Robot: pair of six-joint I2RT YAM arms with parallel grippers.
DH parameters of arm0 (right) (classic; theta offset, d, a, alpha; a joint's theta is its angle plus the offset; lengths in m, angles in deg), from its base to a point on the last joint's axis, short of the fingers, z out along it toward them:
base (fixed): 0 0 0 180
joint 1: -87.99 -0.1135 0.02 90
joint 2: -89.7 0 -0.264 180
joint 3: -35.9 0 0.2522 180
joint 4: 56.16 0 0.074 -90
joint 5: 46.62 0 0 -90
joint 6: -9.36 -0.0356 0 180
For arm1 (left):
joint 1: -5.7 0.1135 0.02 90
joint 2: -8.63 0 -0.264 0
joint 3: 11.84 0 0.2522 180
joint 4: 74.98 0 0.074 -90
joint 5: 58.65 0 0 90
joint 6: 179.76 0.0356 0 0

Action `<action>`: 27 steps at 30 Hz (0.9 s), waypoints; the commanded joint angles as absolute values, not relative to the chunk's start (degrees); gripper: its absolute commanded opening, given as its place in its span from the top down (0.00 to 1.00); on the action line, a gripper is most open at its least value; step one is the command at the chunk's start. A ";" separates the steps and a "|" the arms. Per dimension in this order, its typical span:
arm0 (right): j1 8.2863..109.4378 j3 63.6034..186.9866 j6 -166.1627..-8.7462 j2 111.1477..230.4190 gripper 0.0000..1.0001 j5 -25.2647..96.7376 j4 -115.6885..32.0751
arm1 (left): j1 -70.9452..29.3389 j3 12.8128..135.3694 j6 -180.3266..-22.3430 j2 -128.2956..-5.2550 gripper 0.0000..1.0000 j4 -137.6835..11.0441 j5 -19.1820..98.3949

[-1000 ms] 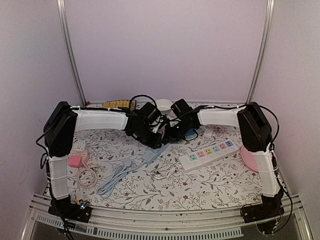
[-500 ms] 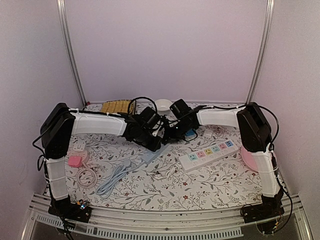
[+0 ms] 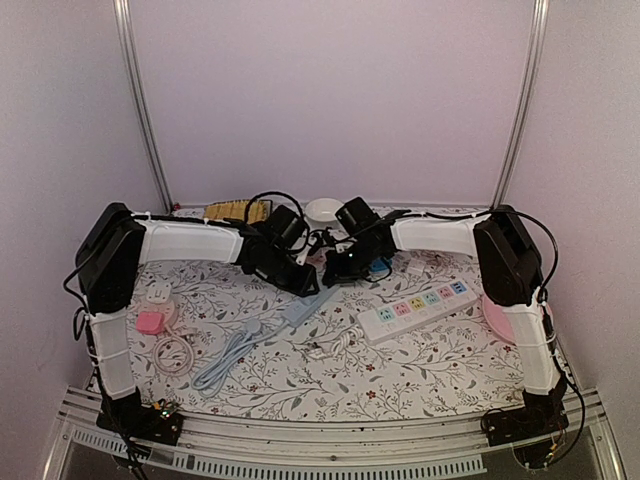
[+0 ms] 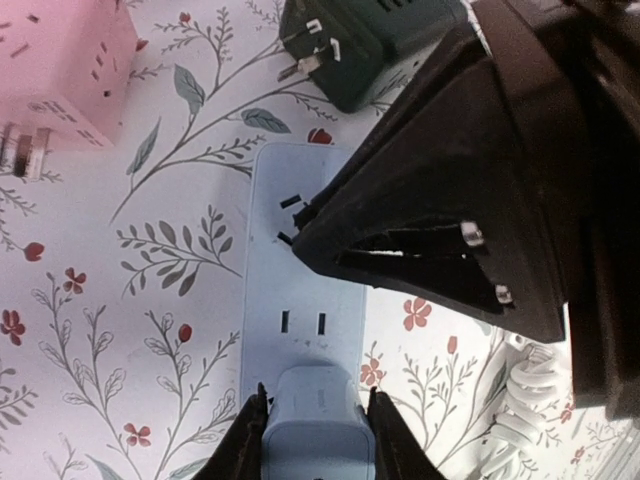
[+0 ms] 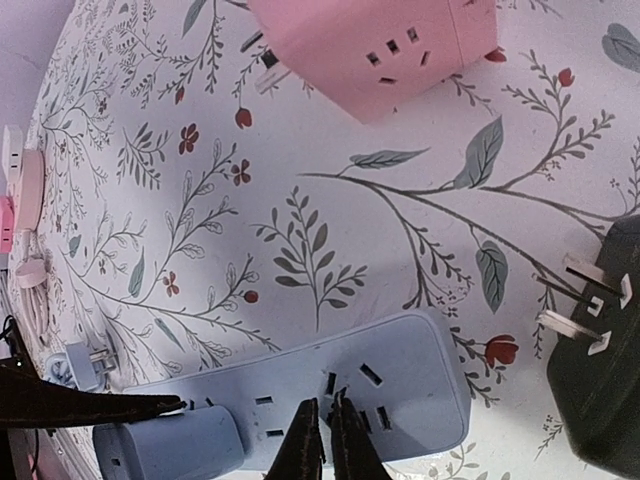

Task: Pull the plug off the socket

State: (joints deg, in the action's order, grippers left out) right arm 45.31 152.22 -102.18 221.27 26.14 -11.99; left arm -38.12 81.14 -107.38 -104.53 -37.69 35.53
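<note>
A light blue power strip (image 4: pixel 305 200) lies on the flowered table, also seen in the top view (image 3: pixel 303 310) and the right wrist view (image 5: pixel 390 385). A light blue plug (image 4: pixel 315 430) sits in its near socket and also shows in the right wrist view (image 5: pixel 170 445). My left gripper (image 4: pixel 315 440) is shut on the plug, one finger on each side. My right gripper (image 5: pixel 322 410) is shut, its tips pressed down on the strip's free end. In the top view the left gripper (image 3: pixel 303 282) and right gripper (image 3: pixel 333 274) meet over the strip.
A pink cube socket (image 5: pixel 370 40) and a dark adapter with bare prongs (image 5: pixel 600 390) lie just beyond the strip. A white strip with coloured sockets (image 3: pixel 415 308) lies to the right and a pink plate (image 3: pixel 495 318) beyond it. A white bowl (image 3: pixel 322 210) is at the back, coiled cables (image 3: pixel 175 352) at the left.
The left arm has shifted slightly back and left, with its gripper staying at the blue strip. The right gripper has stayed on the strip.
</note>
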 commanded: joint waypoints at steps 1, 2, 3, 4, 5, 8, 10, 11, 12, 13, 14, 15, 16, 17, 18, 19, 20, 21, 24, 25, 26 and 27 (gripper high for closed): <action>44.50 148.91 -101.12 227.32 0.92 31.86 -1.46 | -34.96 83.59 -110.68 -100.09 1.00 -39.10 40.02; 44.42 148.83 -101.12 227.34 0.92 31.86 -1.51 | -35.06 83.72 -110.44 -100.09 1.00 -38.95 39.90; 44.48 148.80 -101.12 227.28 0.92 31.82 -1.49 | -35.20 83.82 -110.00 -99.97 1.00 -38.82 39.58; 44.45 148.80 -101.18 227.30 0.92 31.86 -1.45 | -35.64 83.79 -109.51 -99.73 1.00 -38.77 38.55; 44.34 148.79 -101.20 227.30 0.92 31.83 -1.45 | -36.31 83.75 -108.88 -99.43 1.00 -38.73 37.31; 44.36 148.80 -101.13 227.51 0.92 31.44 -1.47 | -38.66 83.66 -106.00 -98.68 1.00 -38.79 32.23; 44.38 148.80 -101.20 227.54 0.92 31.22 -1.55 | -40.19 83.50 -104.58 -98.28 1.00 -38.87 29.30; 44.39 148.80 -101.20 227.66 0.92 31.11 -1.55 | -40.99 83.37 -103.94 -98.06 1.00 -39.03 27.91; 44.39 148.88 -101.29 227.68 0.92 31.08 -1.56 | -41.76 83.33 -103.06 -97.99 1.00 -39.13 26.46; 44.35 148.89 -101.31 227.75 0.92 30.95 -1.61 | -42.54 83.31 -102.24 -97.98 1.00 -39.15 25.03; 44.35 148.89 -101.30 227.83 0.92 30.84 -1.60 | -43.25 83.31 -101.38 -98.00 1.00 -39.22 23.50; 44.37 148.93 -101.37 227.93 0.92 30.75 -1.54 | -43.71 83.31 -100.59 -98.09 1.00 -39.24 22.10; 44.39 148.97 -101.38 227.98 0.92 30.68 -1.60 | -44.18 83.24 -100.15 -98.12 1.00 -39.20 21.28; 44.34 149.02 -101.38 228.07 0.92 30.53 -1.57 | -44.46 83.10 -99.68 -98.00 1.00 -39.24 20.72; 44.32 149.06 -101.38 228.17 0.92 30.44 -1.60 | -44.62 82.99 -99.38 -97.86 1.00 -39.20 20.48; 44.36 149.06 -101.47 228.23 0.92 30.34 -1.61 | -44.75 82.77 -99.01 -97.77 0.99 -39.36 20.19; 44.38 149.07 -101.48 228.30 0.92 30.18 -1.54 | -44.92 82.53 -98.72 -97.68 0.99 -39.51 19.81; 44.39 149.07 -101.47 228.43 0.92 30.05 -1.59 | -45.06 82.30 -98.19 -97.59 0.99 -39.65 19.41; 44.32 149.07 -101.71 228.63 0.92 29.78 -1.60 | -45.46 81.93 -97.25 -97.39 0.97 -39.85 18.78; 44.35 149.13 -101.73 228.72 0.92 29.69 -1.66 | -45.59 81.78 -97.01 -97.26 0.96 -40.00 18.63; 44.38 149.22 -101.85 228.80 0.92 29.67 -1.67 | -45.55 81.66 -96.84 -97.15 0.96 -40.14 18.42; 44.34 149.30 -101.84 228.94 0.92 29.59 -1.63 | -45.61 81.58 -96.73 -96.92 0.96 -40.31 18.11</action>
State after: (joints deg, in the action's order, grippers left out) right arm 44.83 152.55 -102.03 221.69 26.45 -12.05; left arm -44.30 80.84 -100.10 -104.21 -37.25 21.76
